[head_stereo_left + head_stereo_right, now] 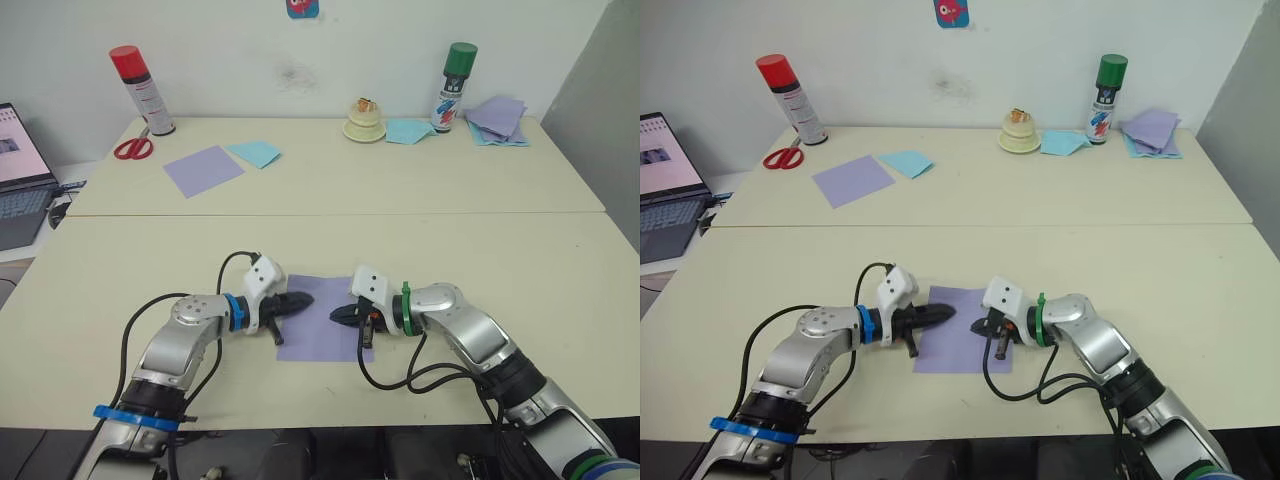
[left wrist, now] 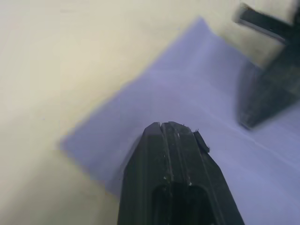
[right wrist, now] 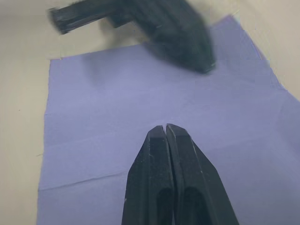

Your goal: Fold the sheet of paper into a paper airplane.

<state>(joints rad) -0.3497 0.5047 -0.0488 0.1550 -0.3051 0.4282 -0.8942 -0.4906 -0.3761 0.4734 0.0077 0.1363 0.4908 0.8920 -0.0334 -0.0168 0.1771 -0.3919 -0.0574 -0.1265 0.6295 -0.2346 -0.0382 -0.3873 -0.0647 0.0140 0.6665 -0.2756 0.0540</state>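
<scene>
Sheet of paper (image 1: 322, 320): lavender, flat on the near table (image 1: 120, 270), between the two grippers. Left gripper (image 1: 305, 299): fingers pressed together, tips over the sheet's left part, nothing held. Right gripper (image 1: 335, 316): fingers likewise closed on nothing, tips above the sheet's middle right. The right wrist view adds faint crease lines across the paper and the left gripper at the sheet's far edge; the left wrist view adds two sheet corners against bare tabletop. The head views alone add the far table: smooth lavender sheet (image 1: 203, 169), light blue sheet (image 1: 254, 152), scissors (image 1: 133, 147), red-capped can (image 1: 141, 89), green-capped can (image 1: 454, 86), purple stack (image 1: 499, 119), laptop (image 1: 20, 170).
</scene>
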